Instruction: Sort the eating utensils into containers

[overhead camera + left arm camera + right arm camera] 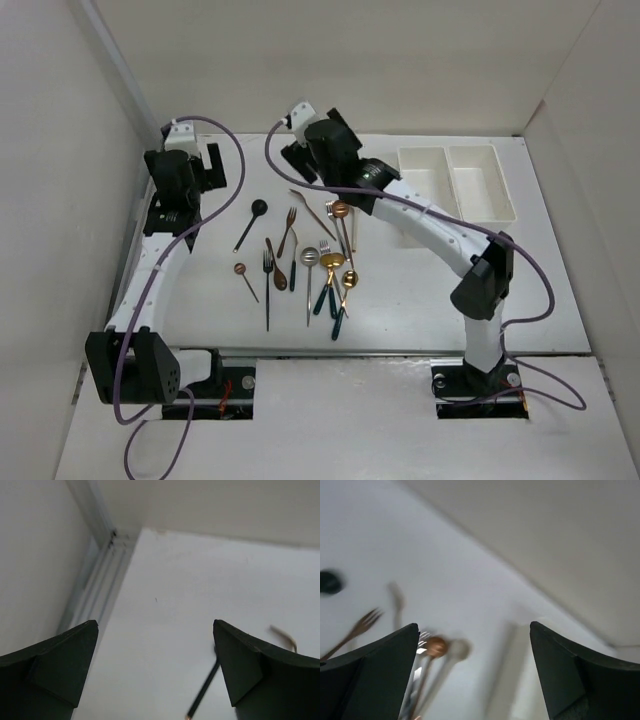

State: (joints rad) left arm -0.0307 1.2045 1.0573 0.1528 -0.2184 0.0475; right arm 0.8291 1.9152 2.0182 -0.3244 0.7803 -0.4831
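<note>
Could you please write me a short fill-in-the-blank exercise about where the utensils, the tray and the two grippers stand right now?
1. Both compartments of the white tray are ___.
2. In the top view, the utensils lie on the table to the ___ of the tray.
3. The left gripper and the right gripper are both ___, holding nothing.

Missing words: empty; left; open.
</note>
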